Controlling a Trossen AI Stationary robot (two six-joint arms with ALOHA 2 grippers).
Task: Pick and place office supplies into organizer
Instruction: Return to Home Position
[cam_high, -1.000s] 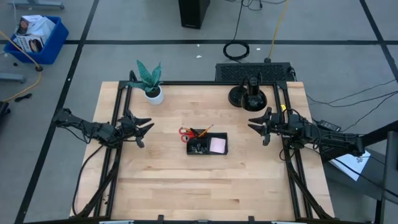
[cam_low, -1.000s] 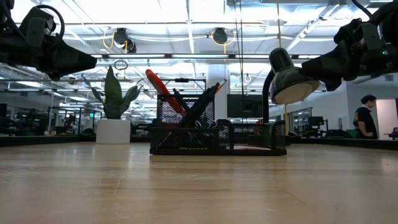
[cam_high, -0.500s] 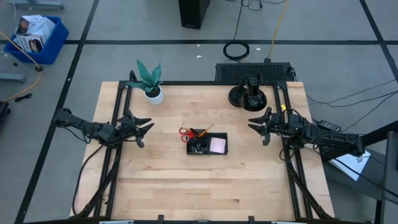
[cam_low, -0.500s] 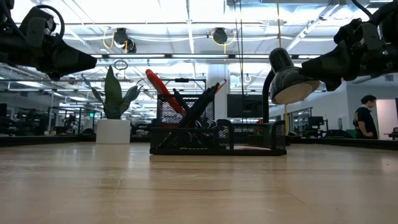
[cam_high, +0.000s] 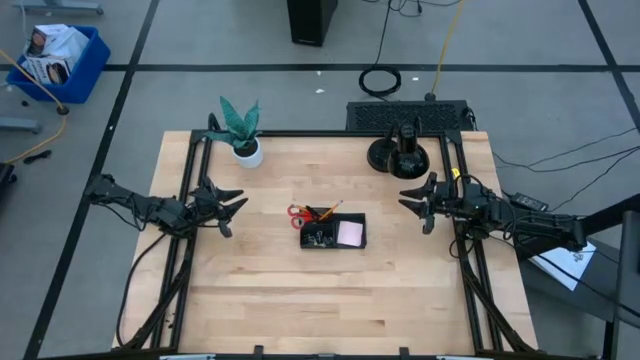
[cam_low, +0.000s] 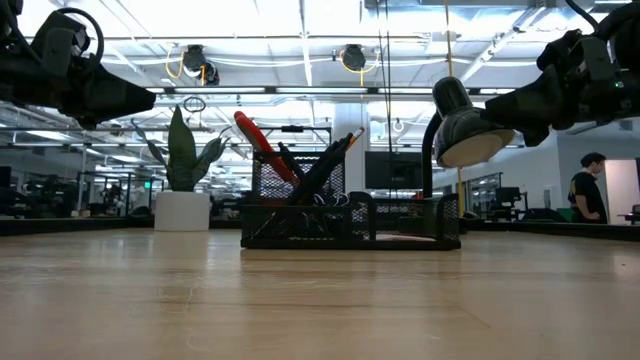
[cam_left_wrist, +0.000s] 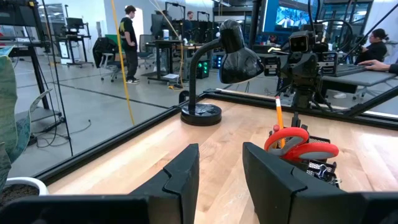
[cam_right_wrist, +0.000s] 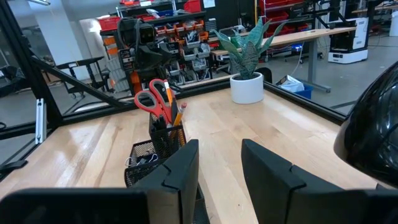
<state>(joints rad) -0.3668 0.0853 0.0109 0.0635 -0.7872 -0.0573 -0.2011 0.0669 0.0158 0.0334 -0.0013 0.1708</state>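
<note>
Both sets of jaws stand released with nothing between them: the left gripper hangs above the left edge of the table, the right gripper above the right edge, each pointing inward and well apart from the organizer.

The organizer sits near the middle of the table. The red scissors stand handles-up in its tall mesh cup and lean out to the left, with an orange pencil slanting the other way. The pink sticky pad lies flat in the low compartment on the right. Small dark bits in the compartment beside it look like clips, though they are too small for us to be sure. We see no loose supplies on the bare wood, so we judge the sorting done and only the arms' retreat left.

What worries us is the right side. The black lamp stands near the right gripper, and in the low view its shade hangs close to that arm. A wide or careless swing on the way home could clip the shade and tip the lamp toward the organizer. The leaning scissors are the other weak spot, since any bump to the light tray could spill them out. The plant stands well clear of the left arm.
</note>
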